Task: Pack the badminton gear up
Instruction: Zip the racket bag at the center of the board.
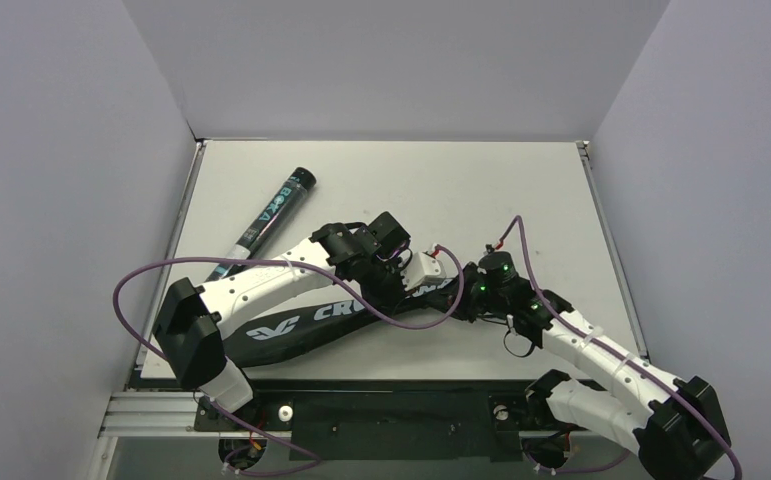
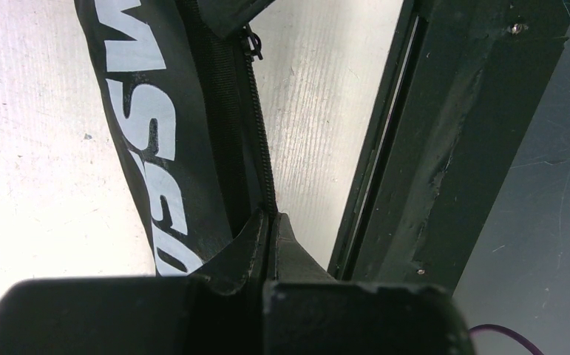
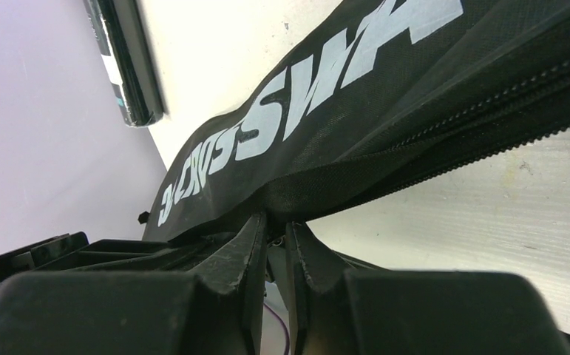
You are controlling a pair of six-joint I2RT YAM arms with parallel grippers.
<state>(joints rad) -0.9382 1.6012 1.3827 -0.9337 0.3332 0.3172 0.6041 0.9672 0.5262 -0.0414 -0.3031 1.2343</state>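
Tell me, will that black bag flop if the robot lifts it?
Probably floppy: the bag has thin cloth that bends where the right gripper pinches its zipper edge. It likely won't roll, since it lies flat on the table.

Bag [image 1: 306,332]: right end lying hidden under grippers at centre of top view; lettering [image 1: 336,311] showing only CRO. Tube [image 1: 269,212]: lower end passing behind left arm. Both wrist views: bag lettering running off upper edge.
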